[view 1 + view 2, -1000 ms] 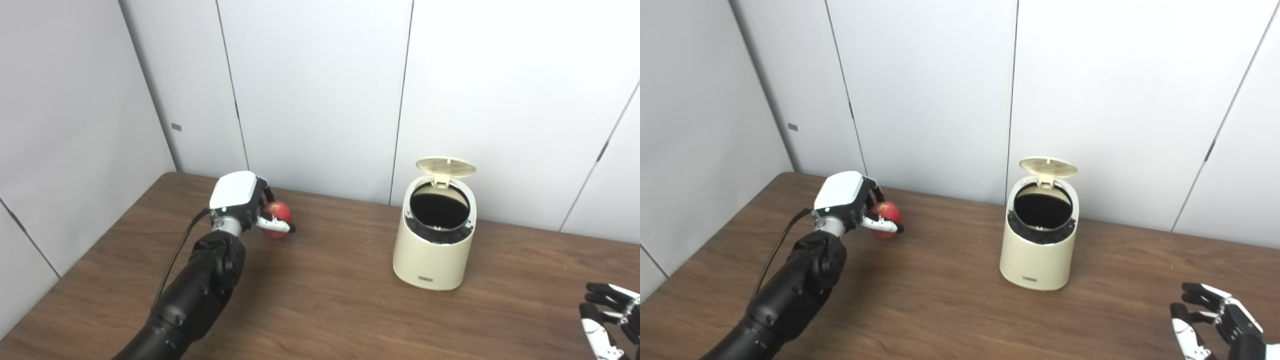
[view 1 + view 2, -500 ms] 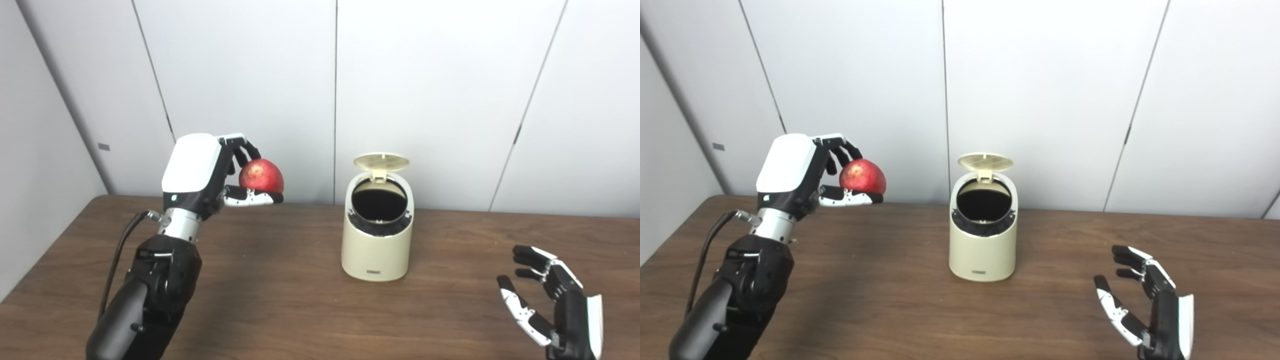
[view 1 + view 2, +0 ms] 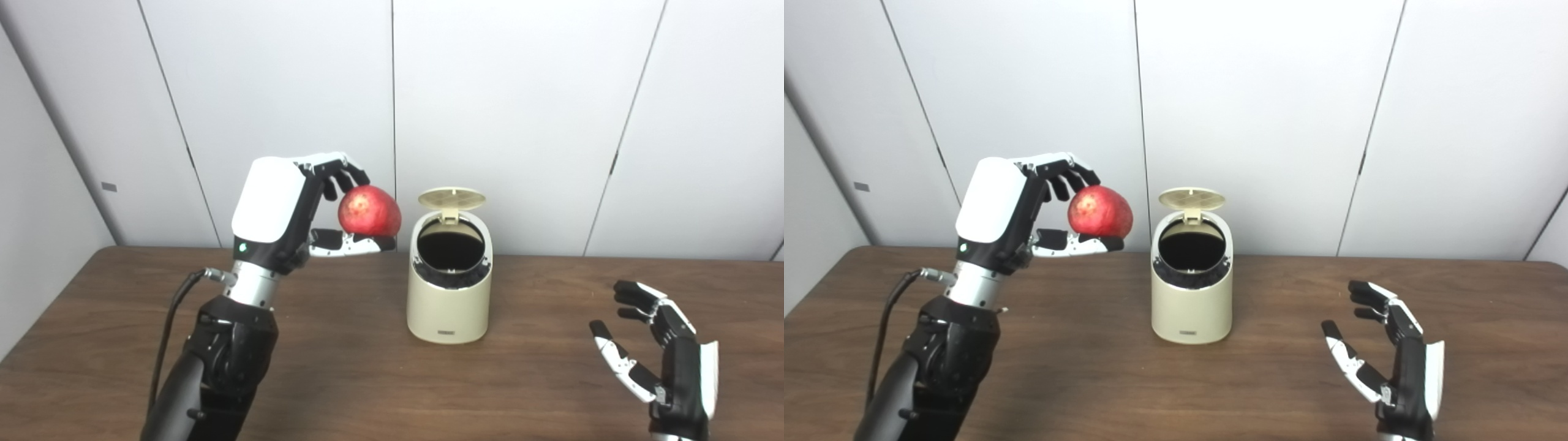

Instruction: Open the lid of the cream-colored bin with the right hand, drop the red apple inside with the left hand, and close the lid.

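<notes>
Standing on the worktop [image 3: 343,373]: cream-colored bin [image 3: 448,294], lid [image 3: 452,199] raised. Red apple [image 3: 369,211] is held aloft, left of the bin, by the left robot hand [image 3: 288,211]. Right robot hand [image 3: 664,352]: fingers spread, nothing held.

The apple [image 3: 369,211] is red with paler, yellowish speckling on its upper side. The bin [image 3: 449,293] is cream, its inside black, with a small dark label low on the front. Its lid [image 3: 452,198] is cream too, the underside marked with a fine grid pattern. The left hand [image 3: 288,211] has a white back, black fingers and a green light near the silver wrist. The right hand [image 3: 667,355] is black with white parts. The table [image 3: 367,380] is dark brown wood grain. The wall [image 3: 520,110] is pale grey.
</notes>
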`<act>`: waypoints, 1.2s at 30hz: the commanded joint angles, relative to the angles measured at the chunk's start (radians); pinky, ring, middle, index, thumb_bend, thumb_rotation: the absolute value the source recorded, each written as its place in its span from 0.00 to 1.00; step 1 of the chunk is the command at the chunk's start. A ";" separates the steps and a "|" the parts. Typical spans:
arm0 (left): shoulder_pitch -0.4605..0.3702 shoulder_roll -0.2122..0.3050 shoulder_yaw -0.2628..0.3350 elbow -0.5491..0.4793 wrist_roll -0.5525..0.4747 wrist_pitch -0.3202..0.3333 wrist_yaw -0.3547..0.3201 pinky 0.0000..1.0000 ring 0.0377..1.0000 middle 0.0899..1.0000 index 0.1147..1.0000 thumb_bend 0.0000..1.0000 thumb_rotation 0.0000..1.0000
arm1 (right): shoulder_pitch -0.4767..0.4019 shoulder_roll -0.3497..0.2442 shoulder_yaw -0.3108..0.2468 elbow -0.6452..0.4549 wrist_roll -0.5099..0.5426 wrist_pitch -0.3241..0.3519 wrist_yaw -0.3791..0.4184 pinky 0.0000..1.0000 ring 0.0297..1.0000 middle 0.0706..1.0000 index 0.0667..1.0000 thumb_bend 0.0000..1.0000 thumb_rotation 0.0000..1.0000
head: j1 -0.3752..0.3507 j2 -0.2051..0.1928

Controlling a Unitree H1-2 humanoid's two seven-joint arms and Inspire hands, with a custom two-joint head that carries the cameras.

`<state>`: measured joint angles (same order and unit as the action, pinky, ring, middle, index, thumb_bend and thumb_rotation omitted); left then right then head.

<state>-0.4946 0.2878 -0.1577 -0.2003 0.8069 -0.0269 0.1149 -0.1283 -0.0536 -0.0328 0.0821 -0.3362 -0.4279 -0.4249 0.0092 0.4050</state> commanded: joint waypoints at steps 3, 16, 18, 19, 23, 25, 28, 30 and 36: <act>-0.059 -0.028 -0.010 0.028 0.002 -0.043 0.024 0.31 0.39 0.44 0.46 0.47 0.00 | 0.025 0.012 0.037 0.101 -0.016 -0.042 -0.036 0.60 0.67 0.66 0.64 0.25 0.01 | -0.015 -0.002; -0.126 -0.101 -0.054 0.273 0.026 -0.114 0.110 0.31 0.38 0.44 0.46 0.47 0.00 | 0.012 0.018 0.051 0.129 -0.045 -0.041 -0.078 0.61 0.67 0.67 0.65 0.26 0.09 | -0.034 -0.007; -0.140 -0.107 -0.059 0.318 0.034 -0.122 0.138 0.31 0.38 0.44 0.46 0.47 0.00 | 0.009 0.014 0.060 0.135 -0.045 -0.042 -0.090 0.61 0.67 0.66 0.64 0.26 0.10 | -0.035 -0.007; -0.144 -0.108 -0.060 0.332 0.038 -0.123 0.148 0.31 0.37 0.44 0.46 0.47 0.00 | 0.008 0.013 0.063 0.136 -0.045 -0.042 -0.095 0.60 0.67 0.66 0.64 0.27 0.10 | -0.037 -0.007; -0.154 -0.113 -0.066 0.389 0.045 -0.118 0.173 0.30 0.37 0.44 0.47 0.47 0.00 | 0.005 0.006 0.079 0.144 -0.033 -0.042 -0.112 0.61 0.67 0.66 0.64 0.27 0.12 | -0.041 -0.006; -0.156 -0.114 -0.069 0.416 0.046 -0.121 0.188 0.30 0.37 0.43 0.47 0.47 0.00 | 0.004 0.006 0.080 0.144 -0.040 -0.042 -0.117 0.61 0.67 0.66 0.64 0.27 0.14 | -0.043 -0.007; -0.160 -0.113 -0.073 0.447 0.048 -0.127 0.212 0.30 0.37 0.43 0.47 0.47 0.00 | 0.004 0.005 0.083 0.144 -0.049 -0.041 -0.122 0.61 0.67 0.66 0.64 0.27 0.15 | -0.045 -0.007; -0.165 -0.111 -0.077 0.471 0.057 -0.130 0.234 0.30 0.37 0.43 0.47 0.47 0.00 | 0.004 0.004 0.087 0.143 -0.052 -0.041 -0.126 0.61 0.67 0.66 0.64 0.27 0.14 | -0.046 -0.006; -0.177 -0.108 -0.088 0.516 0.043 -0.128 0.262 0.31 0.39 0.45 0.47 0.47 0.00 | 0.003 -0.005 0.102 0.146 -0.037 -0.042 -0.134 0.60 0.67 0.66 0.64 0.27 0.12 | -0.048 -0.004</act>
<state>-0.6192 0.1715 -0.2474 0.3215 0.8567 -0.1458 0.3591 -0.1728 -0.0734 0.0450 0.1353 -0.3614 -0.4327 -0.5436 -0.0383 0.4004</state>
